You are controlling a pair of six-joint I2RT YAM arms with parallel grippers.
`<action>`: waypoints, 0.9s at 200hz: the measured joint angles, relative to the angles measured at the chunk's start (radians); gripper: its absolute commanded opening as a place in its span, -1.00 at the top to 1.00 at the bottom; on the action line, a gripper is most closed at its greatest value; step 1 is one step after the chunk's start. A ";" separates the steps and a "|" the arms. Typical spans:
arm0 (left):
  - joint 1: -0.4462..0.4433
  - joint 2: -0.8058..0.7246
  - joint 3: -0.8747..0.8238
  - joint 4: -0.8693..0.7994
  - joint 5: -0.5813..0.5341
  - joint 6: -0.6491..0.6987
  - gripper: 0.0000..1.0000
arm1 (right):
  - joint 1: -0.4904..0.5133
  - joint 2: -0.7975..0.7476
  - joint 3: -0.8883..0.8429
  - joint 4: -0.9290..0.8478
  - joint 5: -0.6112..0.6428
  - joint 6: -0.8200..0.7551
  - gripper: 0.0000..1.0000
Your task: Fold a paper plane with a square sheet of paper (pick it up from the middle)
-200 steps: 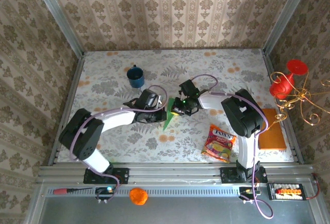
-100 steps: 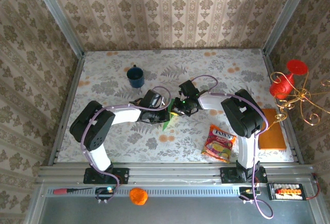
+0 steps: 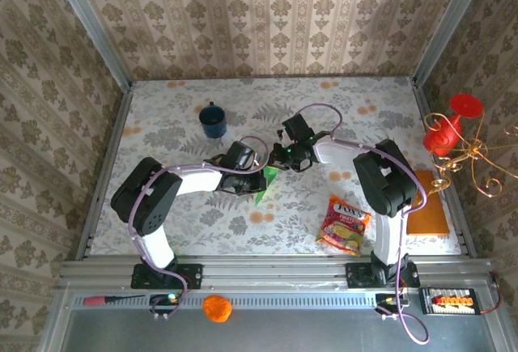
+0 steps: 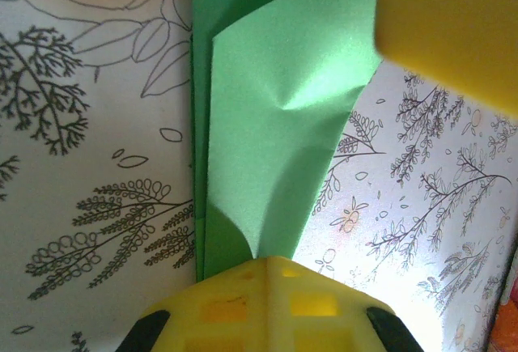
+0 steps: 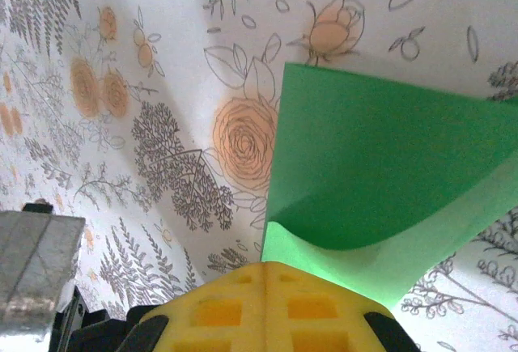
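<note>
The bright-green sheet of paper (image 3: 261,192), folded into a slim pointed paper plane shape, lies mid-table between both arms. My left gripper (image 3: 259,179) comes at it from the left and is shut on a raised flap. In the left wrist view the paper (image 4: 267,150) curls up into the closed yellow jaws of the left gripper (image 4: 271,259), with a yellow fingertip (image 4: 453,28) of the right gripper at the top right. My right gripper (image 3: 278,164) is shut on the paper's far end. In the right wrist view the paper (image 5: 380,158) bends up into the right gripper (image 5: 265,265).
A blue mug (image 3: 214,120) stands at the back left of the paper. A colourful snack packet (image 3: 344,225) lies near the front right, with an orange-brown board (image 3: 426,202) at the right edge. A red and gold ornament (image 3: 449,129) hangs past the table's right side.
The left arm's elbow has swung inward and forward. The right gripper has drawn a little toward the back, pulling its end of the paper up. Both stay shut on the paper.
</note>
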 measured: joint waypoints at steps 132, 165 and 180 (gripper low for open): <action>0.000 0.000 0.000 -0.001 0.000 0.000 1.00 | -0.048 0.130 0.102 -0.089 0.002 -0.117 0.93; 0.000 0.000 0.000 -0.002 0.001 0.001 1.00 | -0.054 0.141 0.117 -0.095 -0.014 -0.121 0.94; 0.000 0.000 0.000 -0.003 0.001 0.002 1.00 | -0.054 0.148 0.129 -0.105 -0.018 -0.124 0.94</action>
